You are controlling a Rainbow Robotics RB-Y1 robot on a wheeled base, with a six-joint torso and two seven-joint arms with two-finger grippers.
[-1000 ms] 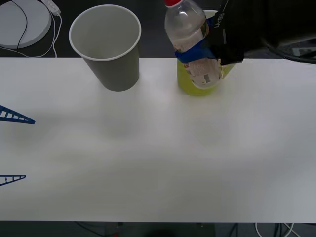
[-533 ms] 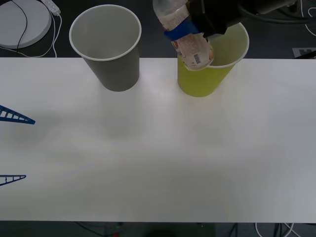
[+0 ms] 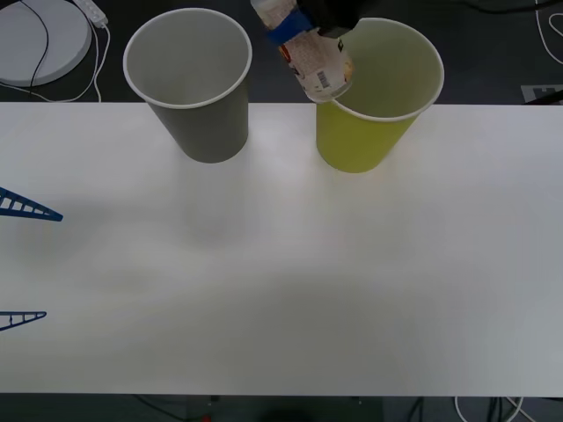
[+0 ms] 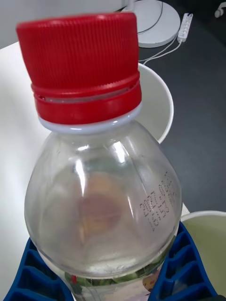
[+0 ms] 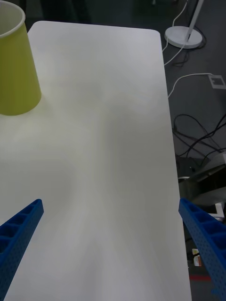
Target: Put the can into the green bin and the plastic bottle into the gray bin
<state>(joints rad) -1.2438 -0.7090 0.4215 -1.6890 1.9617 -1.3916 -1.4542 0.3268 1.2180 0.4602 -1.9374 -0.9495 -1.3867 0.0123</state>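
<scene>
The white counter [image 3: 281, 281] is sitting against a dark floor with cables and a round white lamp base [image 3: 40, 35]. The right tool [image 4: 113, 277] is pinching the plastic bottle [image 3: 308, 53] above the gap between the gray bin [image 3: 193, 88] and green bin [image 3: 378, 105]. The left tool [image 5: 110, 244] is hovering spread over the counter's left edge.

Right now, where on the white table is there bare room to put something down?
The white table is bare in front of the gray paper cup and the yellow-green paper cup, from the open left gripper to the right edge. The gap between the cups is crowded: the right gripper holds the clear red-capped plastic bottle above it.
</scene>
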